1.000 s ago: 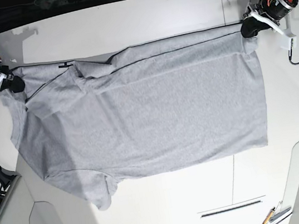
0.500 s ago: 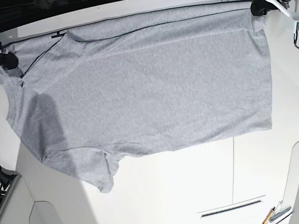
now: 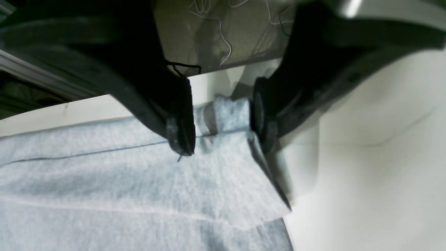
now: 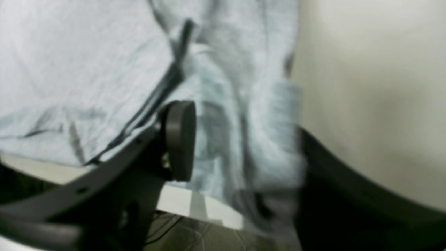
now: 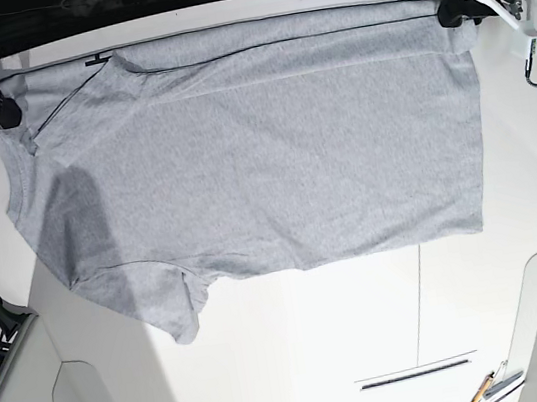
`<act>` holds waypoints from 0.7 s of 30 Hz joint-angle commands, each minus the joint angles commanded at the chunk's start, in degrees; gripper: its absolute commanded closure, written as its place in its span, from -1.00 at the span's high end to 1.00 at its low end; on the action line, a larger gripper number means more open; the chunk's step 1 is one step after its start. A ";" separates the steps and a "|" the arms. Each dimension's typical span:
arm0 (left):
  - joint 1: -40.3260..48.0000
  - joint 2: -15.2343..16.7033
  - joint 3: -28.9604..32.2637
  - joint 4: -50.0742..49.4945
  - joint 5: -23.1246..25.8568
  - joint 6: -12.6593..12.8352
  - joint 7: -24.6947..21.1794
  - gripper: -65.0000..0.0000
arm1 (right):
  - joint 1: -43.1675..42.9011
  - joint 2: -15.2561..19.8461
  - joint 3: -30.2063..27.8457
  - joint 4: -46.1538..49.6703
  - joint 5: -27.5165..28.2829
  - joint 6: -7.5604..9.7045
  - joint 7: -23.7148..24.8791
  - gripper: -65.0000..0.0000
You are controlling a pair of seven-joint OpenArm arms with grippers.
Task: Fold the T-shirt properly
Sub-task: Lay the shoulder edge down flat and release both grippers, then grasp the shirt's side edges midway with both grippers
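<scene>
Since the frame a second ago, the heather-grey cotton T-shirt (image 5: 274, 170) has moved toward the far edge of the white desk (image 5: 322, 355); its long axis runs claw to claw, the black left claw (image 5: 447, 16) and black right claw (image 5: 8, 110) each open around a far corner; the cloth lies nearward of both, so a fold probably means carrying that edge back over it.
</scene>
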 joint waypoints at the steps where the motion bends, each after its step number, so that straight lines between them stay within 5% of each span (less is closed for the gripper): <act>1: -0.02 0.00 -1.44 0.00 -1.27 0.00 0.00 -0.10 | 0.11 0.00 2.21 0.22 1.16 0.00 0.00 -0.14; 7: -0.50 -0.48 -12.50 3.48 -8.52 0.00 -0.04 -0.10 | 1.31 2.54 8.48 1.18 2.21 0.00 3.28 -0.14; 11: -0.50 -1.79 -12.70 6.36 -8.44 0.00 -1.40 -0.07 | 6.95 2.78 8.48 1.18 1.36 0.02 4.26 -0.14; 13: -0.52 -1.92 -12.70 6.34 -6.97 0.00 -4.96 0.11 | 10.16 2.78 8.13 1.14 -0.57 0.02 6.14 -0.14; 16: -2.29 -1.92 -12.66 6.19 -2.56 0.00 -10.27 0.24 | 16.13 2.78 5.53 0.98 -4.81 -0.02 8.63 -0.14; 21: -8.44 -2.80 -10.27 3.96 0.20 0.00 -10.51 0.24 | 25.11 2.69 -5.22 -2.43 -13.00 -0.92 15.39 -0.14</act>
